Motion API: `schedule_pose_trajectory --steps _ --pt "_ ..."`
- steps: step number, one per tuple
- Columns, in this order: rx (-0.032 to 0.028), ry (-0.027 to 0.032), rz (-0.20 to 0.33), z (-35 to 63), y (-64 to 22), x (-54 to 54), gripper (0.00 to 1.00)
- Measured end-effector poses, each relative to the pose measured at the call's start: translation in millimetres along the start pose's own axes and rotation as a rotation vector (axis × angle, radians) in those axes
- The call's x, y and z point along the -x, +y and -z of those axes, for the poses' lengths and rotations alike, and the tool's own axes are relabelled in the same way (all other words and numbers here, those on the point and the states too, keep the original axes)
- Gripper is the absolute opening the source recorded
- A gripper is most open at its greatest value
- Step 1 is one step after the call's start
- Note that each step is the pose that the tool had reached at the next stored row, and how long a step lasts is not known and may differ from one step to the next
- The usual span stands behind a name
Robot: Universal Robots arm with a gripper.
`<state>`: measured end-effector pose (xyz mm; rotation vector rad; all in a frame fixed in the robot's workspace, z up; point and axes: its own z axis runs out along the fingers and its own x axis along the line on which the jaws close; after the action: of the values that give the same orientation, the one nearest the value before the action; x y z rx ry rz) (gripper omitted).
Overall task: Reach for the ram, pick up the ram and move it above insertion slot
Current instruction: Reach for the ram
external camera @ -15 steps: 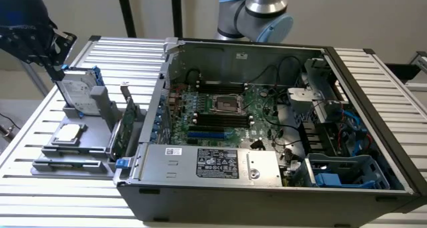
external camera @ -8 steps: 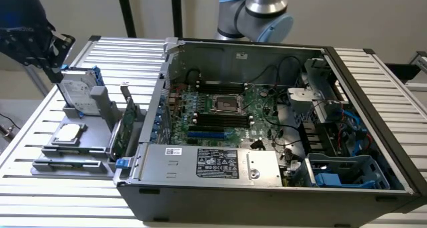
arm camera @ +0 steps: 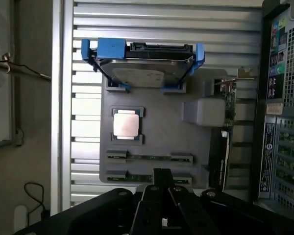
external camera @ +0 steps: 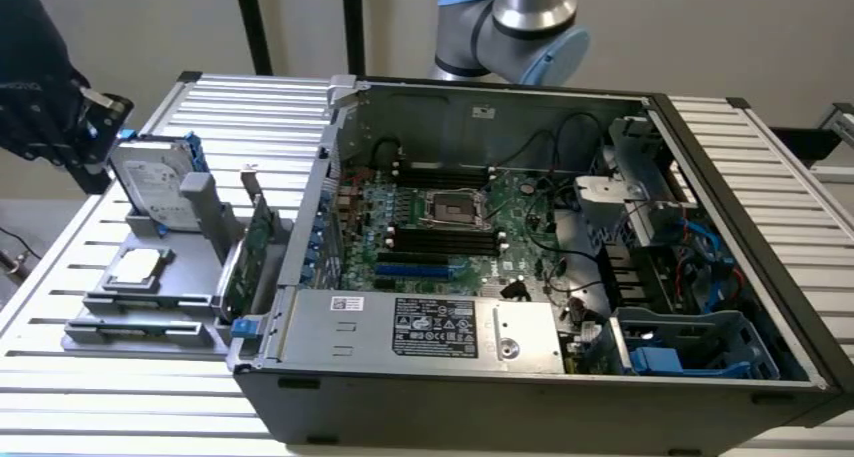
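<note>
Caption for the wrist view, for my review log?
End effector poised over the grey fixture that holds the ram, a processor and a hard drive.

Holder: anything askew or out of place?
Nothing stands out. Drive stands upright in its slot on the holder, CPU flat in its pocket, ram level in its clips, card upright.

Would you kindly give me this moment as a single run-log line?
phase: reach | gripper: hovering over ram end of parts tray | ram: seated in tray, not yet picked | computer case: open
</note>
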<state>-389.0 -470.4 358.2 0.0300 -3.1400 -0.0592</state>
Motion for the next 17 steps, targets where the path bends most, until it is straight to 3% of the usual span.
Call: schedule_pose_trajectory --steps 8,14,17 --pt "-0.0002 0.0001 0.0 -2.8 -32.6 -0.2 0.11" --pt "-0.0006 0.0002 0.001 -3.6 -34.4 0.0 0.11" --pt "-0.0006 0.002 0.05 -3.9 -34.4 0.0 0.11"
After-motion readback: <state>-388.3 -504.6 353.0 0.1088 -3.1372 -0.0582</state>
